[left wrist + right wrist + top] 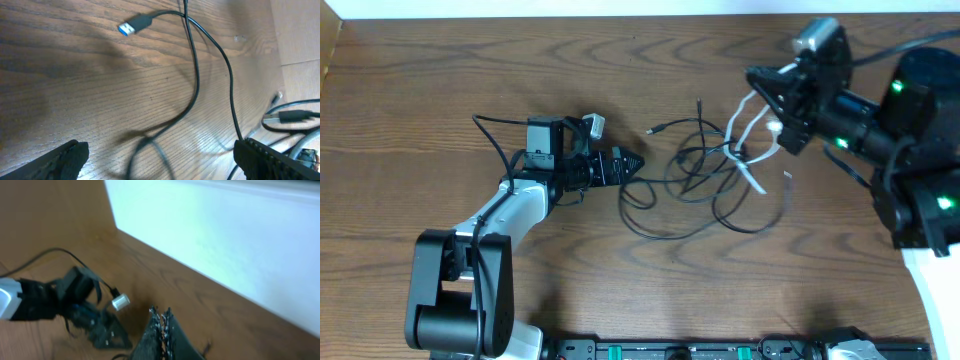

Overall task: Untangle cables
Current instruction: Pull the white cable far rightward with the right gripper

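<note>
The cables [705,170] lie in a loose tangle at mid-table, thin black cords with a white cable [748,170] through them. My left gripper [630,164] sits low at the tangle's left edge and is open. In the left wrist view its fingers [65,161] stand wide apart around a blurred loop of black cable [150,147]. Farther off lies a blue-tipped USB plug [132,26]. My right gripper [757,88] hovers over the tangle's right side, shut. White cable strands rise to it. The right wrist view shows the right gripper [162,316] pressed shut and a black cable at the left.
A thicker black wire [485,128] loops behind the left arm. An equipment bar [670,350] runs along the table's front edge. A white wall [225,235] borders the table's far side. The left arm [75,305] shows in the right wrist view.
</note>
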You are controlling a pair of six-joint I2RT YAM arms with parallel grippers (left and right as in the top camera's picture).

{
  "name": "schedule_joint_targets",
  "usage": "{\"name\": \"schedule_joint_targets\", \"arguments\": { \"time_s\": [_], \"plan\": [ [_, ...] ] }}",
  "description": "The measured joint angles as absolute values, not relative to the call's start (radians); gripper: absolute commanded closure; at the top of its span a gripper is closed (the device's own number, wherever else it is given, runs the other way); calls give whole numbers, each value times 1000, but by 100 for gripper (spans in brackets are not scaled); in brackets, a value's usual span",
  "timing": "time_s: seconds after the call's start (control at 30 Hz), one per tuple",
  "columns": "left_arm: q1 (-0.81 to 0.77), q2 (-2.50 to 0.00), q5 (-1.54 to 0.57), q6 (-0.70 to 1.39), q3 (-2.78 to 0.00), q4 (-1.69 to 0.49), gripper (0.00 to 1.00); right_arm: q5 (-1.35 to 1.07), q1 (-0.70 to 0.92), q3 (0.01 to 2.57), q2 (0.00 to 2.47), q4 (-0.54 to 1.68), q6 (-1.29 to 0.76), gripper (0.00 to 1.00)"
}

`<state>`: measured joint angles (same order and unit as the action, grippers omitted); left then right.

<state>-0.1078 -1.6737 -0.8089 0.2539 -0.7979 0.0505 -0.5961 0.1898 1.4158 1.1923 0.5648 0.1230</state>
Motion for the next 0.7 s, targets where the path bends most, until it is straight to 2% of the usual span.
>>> {"name": "schedule_joint_targets", "arguments": {
  "time_s": [0.2, 0.3, 0.53, 0.7],
  "plan": [
    [-108, -1674, -809, 254, -798, 51, 1, -293, 194, 1403, 1313, 776, 35, 99],
    [-108, -1674, -809, 254, -798, 51, 1, -265, 211, 1389, 1437, 803, -26, 99],
    [-108, -1674, -809, 254, -798, 51, 1, -630, 316, 1379, 1634, 675, 33, 99],
    [-108, -1674, -809, 254, -798, 50, 1, -842, 402, 1378, 1655, 489, 64, 99]
  ]
}}
